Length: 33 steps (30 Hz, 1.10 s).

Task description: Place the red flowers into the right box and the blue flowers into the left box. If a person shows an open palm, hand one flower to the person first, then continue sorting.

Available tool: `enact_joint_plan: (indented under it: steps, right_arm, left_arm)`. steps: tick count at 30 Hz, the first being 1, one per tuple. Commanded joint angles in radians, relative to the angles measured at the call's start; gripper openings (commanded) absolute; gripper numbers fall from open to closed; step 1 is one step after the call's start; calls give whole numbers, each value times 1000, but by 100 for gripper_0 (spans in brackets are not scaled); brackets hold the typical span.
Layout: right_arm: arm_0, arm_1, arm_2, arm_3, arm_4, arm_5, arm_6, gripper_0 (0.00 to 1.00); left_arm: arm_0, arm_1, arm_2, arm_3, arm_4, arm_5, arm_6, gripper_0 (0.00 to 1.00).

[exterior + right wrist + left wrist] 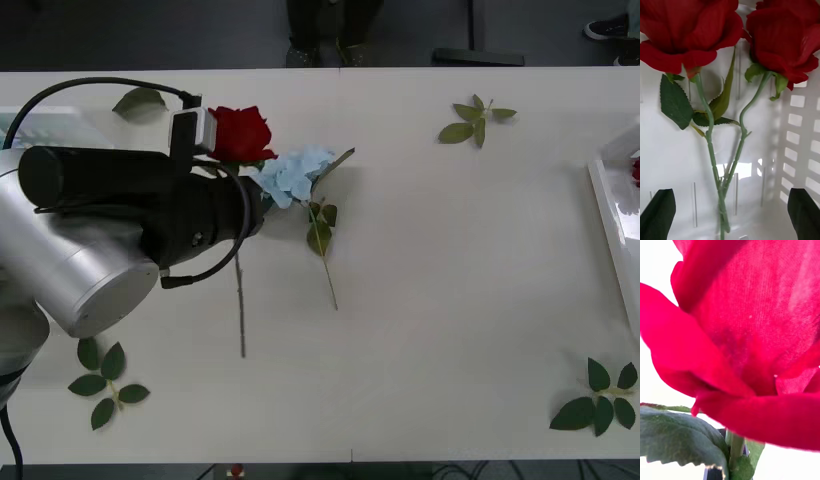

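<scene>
Front view: left arm's wrist covers a red rose (pixel 241 134) beside a blue flower (pixel 293 175); left wrist view: rose stem (pixel 736 446) at the fingers, grip undeterminable; right wrist view: right gripper (pixel 730 213) wide open, empty, over two roses (pixel 779 37) in the right box (pixel 666 157).

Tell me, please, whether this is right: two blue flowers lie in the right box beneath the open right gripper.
Not quite. The two flowers in the right box are red flowers, not blue ones, as the right wrist view shows. The rest holds: they lie beneath the open right gripper.
</scene>
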Motion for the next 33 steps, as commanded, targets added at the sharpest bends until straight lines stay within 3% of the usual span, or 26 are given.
enact_joint_plan:
  steps: [1, 10, 14, 18, 25, 28, 33]
  right_arm:
    - [-7, -38, -67, -69, -61, 91, 46, 87]
    - [-5, -58, -214, -382, -154, 487, 66, 87]
    - [-5, -63, -263, -472, -222, 600, 186, 87]
    - [-5, -63, -300, -525, -309, 712, 388, 87]
    - [87, -98, -348, -517, -650, 754, 437, 87]
    - [182, -103, -352, -499, -932, 692, 374, 87]
    - [328, -75, -351, -604, -1076, 551, 394, 87]
  left_arm:
    - [-12, -39, 0, -36, 68, -139, -17, 0]
    - [-82, -72, -129, -34, 24, -300, 100, 0]
    - [-135, -91, -166, -32, 12, -306, 114, 0]
    - [-173, -91, -189, -5, 76, -401, 108, 0]
    - [-210, -103, -231, 92, 81, -555, 86, 0]
    - [-217, -112, -231, 107, 62, -568, 69, 0]
    - [-220, -115, -231, 109, 39, -572, 68, 0]
